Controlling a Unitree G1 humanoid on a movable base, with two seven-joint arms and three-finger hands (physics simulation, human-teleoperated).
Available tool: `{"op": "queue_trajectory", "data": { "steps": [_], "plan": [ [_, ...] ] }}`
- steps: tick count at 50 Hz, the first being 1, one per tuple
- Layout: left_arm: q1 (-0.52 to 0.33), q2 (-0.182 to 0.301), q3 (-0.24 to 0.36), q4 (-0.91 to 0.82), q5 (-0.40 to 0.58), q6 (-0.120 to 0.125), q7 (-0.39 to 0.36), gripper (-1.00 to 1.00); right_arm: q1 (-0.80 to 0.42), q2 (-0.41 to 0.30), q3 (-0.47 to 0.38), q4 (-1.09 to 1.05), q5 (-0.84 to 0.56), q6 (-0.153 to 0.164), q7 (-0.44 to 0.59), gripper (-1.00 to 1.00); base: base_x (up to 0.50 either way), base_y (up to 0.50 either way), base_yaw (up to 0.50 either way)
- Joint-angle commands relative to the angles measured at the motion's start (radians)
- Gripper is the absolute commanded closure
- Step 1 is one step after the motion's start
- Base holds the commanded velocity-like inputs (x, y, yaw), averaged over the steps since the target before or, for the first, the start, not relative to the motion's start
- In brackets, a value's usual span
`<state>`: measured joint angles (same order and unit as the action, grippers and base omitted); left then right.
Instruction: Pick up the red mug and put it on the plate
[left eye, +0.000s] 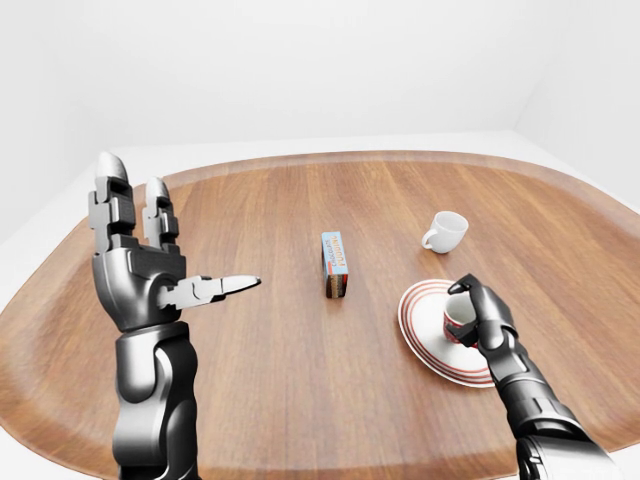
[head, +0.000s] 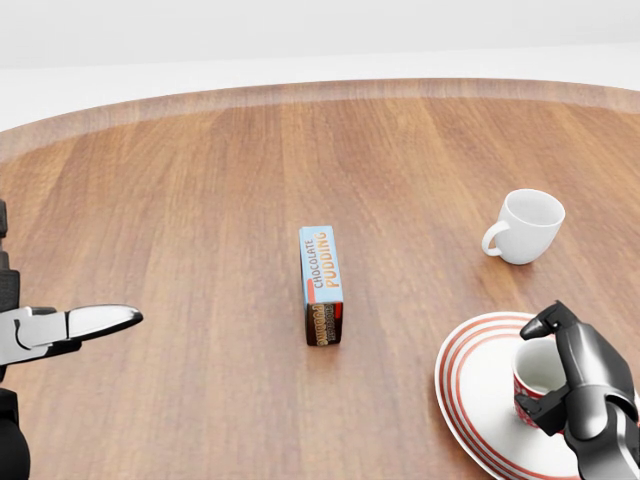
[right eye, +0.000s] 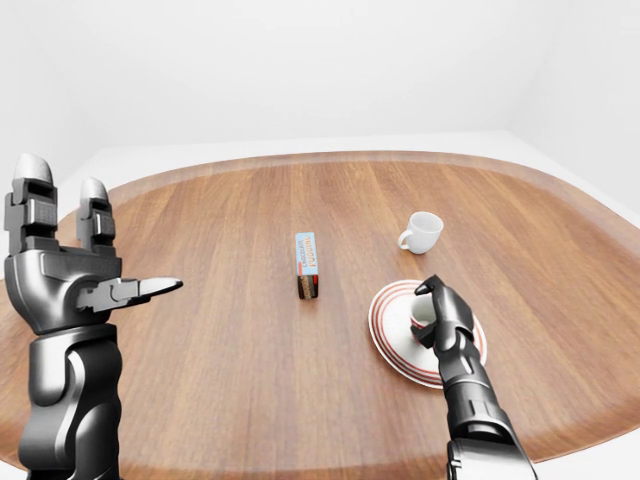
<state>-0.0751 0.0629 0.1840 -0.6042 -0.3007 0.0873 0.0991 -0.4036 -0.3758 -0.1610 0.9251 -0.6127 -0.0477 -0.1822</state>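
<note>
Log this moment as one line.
right hand: shut on red mug | mug: over plate, contact unclear | left hand: open, raised | white mug, pudding box: on table

A chocolate pudding box (head: 321, 285) lies mid-table (head: 200, 180), well apart from 1 white mug (head: 527, 226) at right.

Round wooden table (head: 200, 180), raised lip round edge, grain running near to far. Chocolate pudding box (head: 321, 285) on its long edge near table centre, blue top face up (label readable), dark end face toward near side. White mug (head: 527, 226) upright, right of box and farther off, handle on its left. Red-striped white plate (head: 475, 390) flat on wood at near right, well apart from box, nearer than white mug.
</note>
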Motion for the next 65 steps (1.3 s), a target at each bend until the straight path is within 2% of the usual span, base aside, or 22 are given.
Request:
{"op": "queue_trajectory", "data": {
  "steps": [1,3,6,12,19,21,23,24,31,32,33,38,45,55,60,65],
  "plan": [
    [0.004,-0.002,0.0,0.008,0.005,0.0,-0.004,-1.0,-0.03,-0.015,0.023,0.079,0.172,-0.009,-0.249,1.0,0.0,0.0,0.0],
    [0.004,-0.002,0.0,0.01,0.006,0.0,-0.003,-1.0,-0.024,-0.021,0.013,0.036,0.171,0.021,-0.266,1.0,0.0,0.0,0.0],
    [0.009,-0.004,-0.004,0.011,0.009,0.0,-0.005,-1.0,-0.019,-0.024,0.008,0.003,0.17,0.043,-0.256,1.0,0.0,0.0,0.0],
    [0.008,-0.003,-0.002,0.015,0.008,0.0,-0.007,-1.0,-0.009,-0.02,0.0,-0.02,0.165,0.052,-0.263,1.0,0.0,0.0,0.0],
    [0.004,0.0,0.003,0.018,0.006,0.0,-0.007,-1.0,-0.015,-0.009,0.013,0.018,0.167,0.028,-0.249,1.0,0.0,0.0,0.0],
    [0.006,0.0,0.004,0.016,0.006,0.0,-0.007,-1.0,-0.015,-0.008,0.013,0.024,0.168,0.016,-0.255,0.76,0.0,0.0,0.0],
    [0.005,0.0,0.005,0.016,0.006,0.0,-0.006,-1.0,-0.013,-0.009,0.011,0.021,0.169,0.016,-0.257,0.84,0.0,0.0,0.0],
    [0.004,0.001,0.005,0.015,0.006,0.0,-0.007,-1.0,-0.009,-0.01,0.009,0.011,0.171,0.021,-0.257,1.0,0.0,0.0,0.0],
    [0.007,-0.001,0.003,0.017,0.009,0.0,-0.007,-1.0,-0.012,-0.008,0.007,0.02,0.185,0.006,-0.25,1.0,0.0,0.0,0.0],
    [0.007,-0.001,0.002,0.018,0.009,0.0,-0.008,-1.0,-0.014,-0.004,0.001,0.027,0.202,-0.009,-0.242,1.0,0.0,0.0,0.0],
    [0.005,0.0,0.003,0.016,0.009,0.0,-0.007,-1.0,-0.018,0.007,-0.02,0.035,0.252,-0.038,-0.225,1.0,0.0,0.0,0.0],
    [0.01,-0.001,0.002,0.017,0.011,0.0,-0.01,-1.0,-0.019,0.004,-0.019,0.023,0.305,-0.04,-0.231,1.0,0.0,0.0,0.0],
    [0.008,0.0,0.006,0.019,0.009,0.0,-0.01,-1.0,-0.008,-0.005,-0.005,0.001,0.268,-0.022,-0.242,1.0,0.0,0.0,0.0],
    [0.009,0.001,0.007,0.017,0.008,0.0,-0.009,-1.0,-0.026,-0.003,0.008,0.05,0.238,-0.04,-0.268,1.0,0.0,0.0,0.0],
    [0.004,0.002,0.009,0.018,0.007,0.0,-0.007,-1.0,-0.022,-0.004,0.009,0.035,0.229,-0.028,-0.266,1.0,0.0,0.0,0.0],
    [0.007,0.0,0.006,0.012,0.007,0.0,-0.007,-1.0,-0.035,0.004,0.019,0.076,0.215,-0.04,-0.281,1.0,0.0,0.0,0.0]
  ]
}}
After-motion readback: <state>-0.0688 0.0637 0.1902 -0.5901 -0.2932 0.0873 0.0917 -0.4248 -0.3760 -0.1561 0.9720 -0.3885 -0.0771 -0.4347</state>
